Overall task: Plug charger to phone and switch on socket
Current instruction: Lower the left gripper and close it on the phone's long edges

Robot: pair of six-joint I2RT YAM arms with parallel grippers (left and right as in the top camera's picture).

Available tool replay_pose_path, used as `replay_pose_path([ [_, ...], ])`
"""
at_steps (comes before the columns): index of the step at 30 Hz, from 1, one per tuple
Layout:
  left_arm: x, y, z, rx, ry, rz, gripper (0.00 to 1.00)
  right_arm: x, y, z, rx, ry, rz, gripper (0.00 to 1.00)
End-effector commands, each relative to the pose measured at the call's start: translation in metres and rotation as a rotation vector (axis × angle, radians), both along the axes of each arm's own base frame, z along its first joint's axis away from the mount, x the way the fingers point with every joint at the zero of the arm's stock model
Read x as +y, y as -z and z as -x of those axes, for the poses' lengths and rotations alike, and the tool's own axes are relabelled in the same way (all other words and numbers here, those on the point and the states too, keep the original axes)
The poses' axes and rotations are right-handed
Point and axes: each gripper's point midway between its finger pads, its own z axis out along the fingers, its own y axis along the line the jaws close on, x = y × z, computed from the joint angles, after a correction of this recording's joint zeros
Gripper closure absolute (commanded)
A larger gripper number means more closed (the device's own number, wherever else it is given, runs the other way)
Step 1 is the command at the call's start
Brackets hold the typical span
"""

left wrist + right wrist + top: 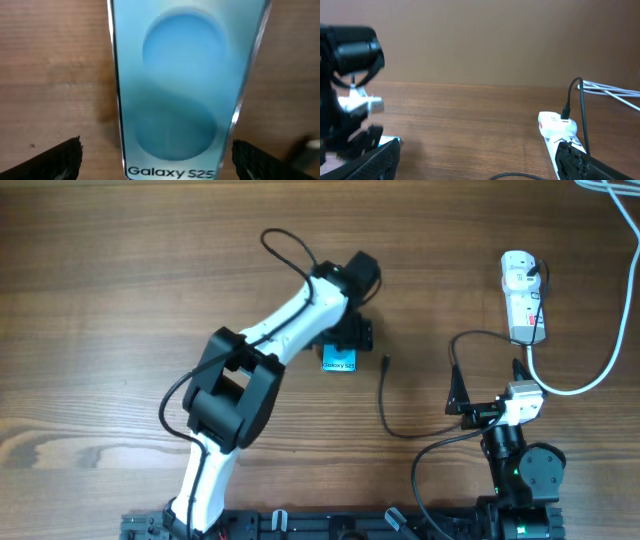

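The phone point(339, 361) lies flat on the table, cyan screen up, with the "Galaxy S25" end toward the front. My left gripper point(347, 342) hovers over it, open. In the left wrist view the phone point(180, 90) fills the space between the spread fingers point(160, 162), and neither finger touches it. The charger's black cable point(384, 405) lies to the right of the phone, its tip point(386, 361) close to the phone but apart from it. Its plug sits in the white socket point(523, 305) at the back right, also in the right wrist view point(554, 125). My right gripper point(488, 385) is open and empty.
The socket's thick white cord point(600, 375) loops along the right edge. In the right wrist view the left arm point(350, 55) stands at the far left, the charger cable point(580, 100) rises from the socket, and white cords point(615, 92) lie behind it.
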Motion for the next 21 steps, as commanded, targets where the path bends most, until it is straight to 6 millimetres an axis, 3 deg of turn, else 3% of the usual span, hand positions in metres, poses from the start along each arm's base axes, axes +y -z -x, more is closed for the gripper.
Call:
replay_pose_path([
  [1, -0.01, -0.021, -0.02, -0.007, 0.003, 0.112, 0.0, -0.001, -0.001, 0.0, -0.005, 0.008, -0.008, 0.0],
  [5, -0.021, -0.008, -0.016, -0.009, 0.082, 0.098, 0.01, -0.001, -0.001, 0.0, -0.005, 0.008, -0.007, 0.0],
  [11, -0.002, 0.026, -0.027, -0.039, 0.074, -0.046, 0.0, -0.001, -0.001, 0.0, -0.005, 0.008, -0.007, 0.0],
  [21, -0.018, 0.035, -0.025, -0.021, 0.053, 0.023, 0.0, -0.001, -0.001, 0.0, -0.005, 0.008, -0.008, 0.0],
])
